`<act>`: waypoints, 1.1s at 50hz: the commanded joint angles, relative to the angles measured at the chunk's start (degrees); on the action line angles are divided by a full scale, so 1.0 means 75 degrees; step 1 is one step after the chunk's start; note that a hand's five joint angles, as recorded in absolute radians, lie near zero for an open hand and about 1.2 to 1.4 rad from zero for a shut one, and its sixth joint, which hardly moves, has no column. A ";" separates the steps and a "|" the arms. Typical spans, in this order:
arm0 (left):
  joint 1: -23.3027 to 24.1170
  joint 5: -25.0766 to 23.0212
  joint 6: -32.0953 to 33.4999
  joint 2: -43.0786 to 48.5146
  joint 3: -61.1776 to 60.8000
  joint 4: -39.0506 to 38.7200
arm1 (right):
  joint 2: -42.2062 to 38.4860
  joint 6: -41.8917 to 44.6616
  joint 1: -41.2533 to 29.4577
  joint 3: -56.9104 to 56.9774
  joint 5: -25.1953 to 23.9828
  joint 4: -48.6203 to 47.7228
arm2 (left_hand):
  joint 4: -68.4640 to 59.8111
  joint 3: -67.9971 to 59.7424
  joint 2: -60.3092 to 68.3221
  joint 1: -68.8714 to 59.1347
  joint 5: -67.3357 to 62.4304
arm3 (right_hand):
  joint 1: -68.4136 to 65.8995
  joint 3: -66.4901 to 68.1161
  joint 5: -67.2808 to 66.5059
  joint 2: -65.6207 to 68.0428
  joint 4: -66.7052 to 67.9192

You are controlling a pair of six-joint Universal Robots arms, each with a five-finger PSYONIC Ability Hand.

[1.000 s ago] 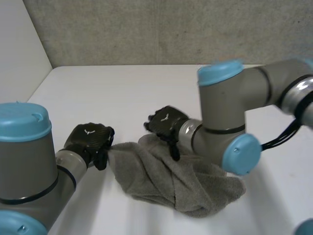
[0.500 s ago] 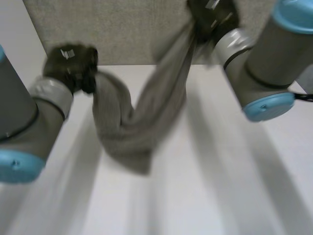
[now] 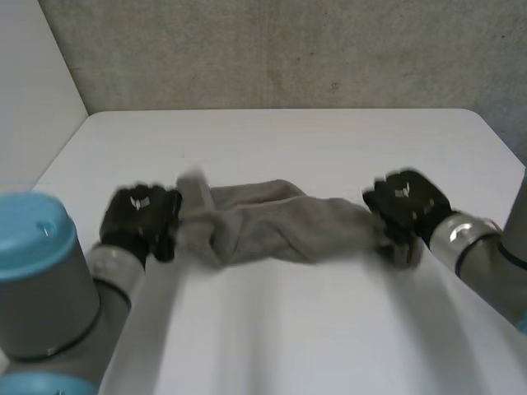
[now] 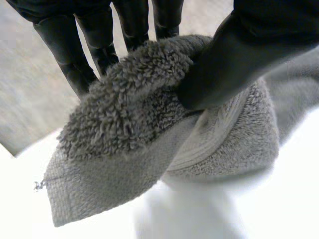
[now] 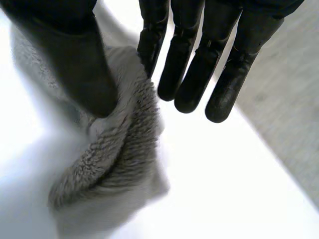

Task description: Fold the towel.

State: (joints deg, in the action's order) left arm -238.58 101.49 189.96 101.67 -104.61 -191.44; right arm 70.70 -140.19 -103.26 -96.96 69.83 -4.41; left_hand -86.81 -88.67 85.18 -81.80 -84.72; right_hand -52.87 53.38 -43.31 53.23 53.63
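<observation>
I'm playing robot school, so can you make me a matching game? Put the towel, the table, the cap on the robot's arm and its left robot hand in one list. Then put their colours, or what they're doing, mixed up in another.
Things:
1. towel
2. table
3. arm cap
4. left robot hand

Colours or states:
A. white
B. black, pinching one end of the towel
C. grey, pulled out long
D. light blue

Pairs: 1-C, 2-A, 3-D, 4-B
</observation>
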 commanded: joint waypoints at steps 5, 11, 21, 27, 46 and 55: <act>0.0135 -0.0641 0.0910 -0.0724 -0.1181 0.0014 | 0.0826 0.0531 0.0350 0.0211 0.0041 0.2461 | 0.1892 0.2140 -0.1674 0.1224 0.2946 | 0.5405 -0.5473 0.5464 -0.5452 -0.5507; 0.0135 -0.0641 0.1413 -0.1180 -0.1391 0.0014 | 0.1038 -0.0629 0.0292 0.1007 0.0053 0.2662 | 0.3478 0.3726 -0.3261 0.2810 0.4532 | 0.5716 -0.5784 0.5775 -0.5763 -0.5818; 0.0077 -0.0571 0.1520 -0.1251 -0.1251 0.0002 | 0.0124 -0.1581 0.0034 0.2873 0.0111 0.2733 | 0.7790 0.8039 -0.7573 0.7123 0.8845 | 0.5716 -0.5784 0.5775 -0.5763 -0.5818; 0.0147 -0.0559 0.1485 -0.1298 -0.0947 0.0002 | -0.1489 -0.2072 -0.0294 0.4650 0.0158 0.3212 | 0.9537 0.9786 -0.9320 0.8869 1.0592 | 0.5716 -0.5784 0.5775 -0.5763 -0.5818; -0.0134 -0.0571 0.1111 0.0517 0.0097 0.0832 | -0.4914 -0.3585 -0.0670 0.7384 0.0064 0.3541 | 0.9809 1.0058 -0.9592 0.9142 1.0864 | 0.5033 -0.5100 0.5092 -0.5080 -0.5135; -0.0228 -0.0571 0.0360 0.0753 0.0108 0.1268 | -0.5032 -0.3597 -0.0670 0.7490 0.0076 0.3635 | 0.9585 0.9834 -0.9368 0.8917 1.0640 | 0.1600 -0.1668 0.1660 -0.1648 -0.1702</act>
State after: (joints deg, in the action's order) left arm -240.10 97.00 195.56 106.52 -103.78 -183.00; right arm 32.74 -167.30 -108.30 -40.83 70.36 22.53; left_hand -17.69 -16.83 17.34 -17.62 -15.51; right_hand -27.82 27.98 -18.28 27.81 27.47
